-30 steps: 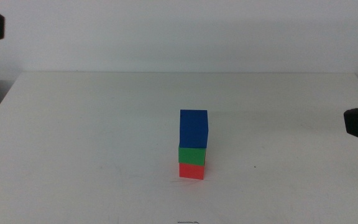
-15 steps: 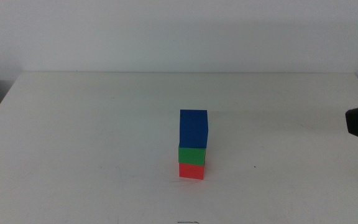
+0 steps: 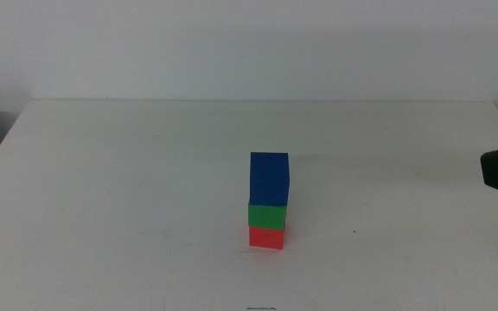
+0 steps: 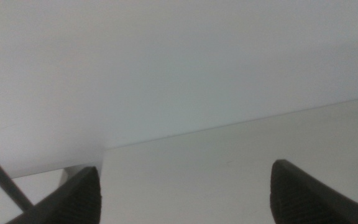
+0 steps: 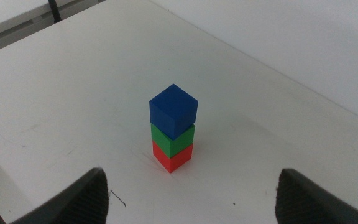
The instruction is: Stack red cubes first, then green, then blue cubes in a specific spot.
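Counter (image 3: 128,199): a plain white matte top that fills most of the middle view. Its far edge runs straight across below the wall, and its left and right edges slant inward toward the far side.
Wall (image 3: 249,43): pale grey-white and bare, rising behind the counter's far edge.
Room at left: a dark strip shows past the counter's left edge in the middle view. The left wrist view shows a thin dark rod (image 4: 2,180) beyond a corner of the counter.
Surface marks: a tiny dark speck (image 3: 354,231) lies on the counter right of the stack. A short dark line (image 3: 261,307) sits at the near edge.
Red cube (image 3: 266,237): on the counter, a little right of centre and toward the near side, at the bottom of the stack.
Green cube (image 3: 267,214): resting directly on the red cube, edges roughly in line.
Blue cube (image 3: 270,178): on top of the green cube, upright. The right wrist view shows it seated square on the tower.
Spot: the tower stands on bare white counter with no outline around it.
Right pincer (image 5: 191,199): spread wide and holding nothing, well apart from the stack. In the middle view only a dark part shows at the right edge.
Left pincer (image 4: 185,193): out of the middle view, jaws wide apart and empty, facing the wall and a far stretch of counter.
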Robot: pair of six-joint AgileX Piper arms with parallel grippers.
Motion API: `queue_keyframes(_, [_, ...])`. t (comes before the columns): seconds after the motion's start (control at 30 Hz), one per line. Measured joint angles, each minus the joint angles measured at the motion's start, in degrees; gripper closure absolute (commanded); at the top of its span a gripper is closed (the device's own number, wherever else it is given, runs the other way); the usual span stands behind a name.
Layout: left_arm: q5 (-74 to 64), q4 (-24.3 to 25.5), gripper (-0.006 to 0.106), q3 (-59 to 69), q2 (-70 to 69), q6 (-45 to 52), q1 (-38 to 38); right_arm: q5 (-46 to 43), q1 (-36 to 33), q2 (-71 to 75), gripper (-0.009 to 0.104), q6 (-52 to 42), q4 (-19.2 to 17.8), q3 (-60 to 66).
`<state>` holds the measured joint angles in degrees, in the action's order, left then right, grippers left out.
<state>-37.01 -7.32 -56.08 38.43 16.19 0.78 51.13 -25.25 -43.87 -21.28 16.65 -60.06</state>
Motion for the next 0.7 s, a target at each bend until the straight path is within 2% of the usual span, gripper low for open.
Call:
queue_keyframes(0.2, [4.53, 0.88, 0.008, 7.37, -4.58, 0.00, 0.00, -1.89, 0.00, 0.28, 0.001, 0.00, -0.61, 1.46])
queue_keyframes(0.27, [6.52, 0.88, 0.008, 10.66, -7.59, 0.00, 0.00, -8.50, 0.00, 1.15, 0.001, 0.00, -2.54, 5.30])
queue_keyframes(0.33, [8.81, 0.88, 0.008, 15.03, -11.05, 0.00, 0.00, -20.47, 0.65, 3.18, 0.001, 0.00, -4.07, 12.05])
queue_keyframes(0.43, [12.83, 0.88, 0.008, 22.09, -17.10, 0.00, 0.00, -36.94, 3.34, 7.93, 0.001, 0.00, -4.79, 23.59])
queue_keyframes(0.5, [16.68, 0.88, 0.008, 27.61, -21.40, 0.00, 0.00, -43.24, 5.87, 12.26, 0.001, 0.00, -5.47, 30.72])
queue_keyframes(0.7, [27.28, 0.88, 0.008, 43.30, -32.18, 0.00, 0.00, -45.72, 17.07, 28.23, 0.001, 0.00, -9.86, 49.49])
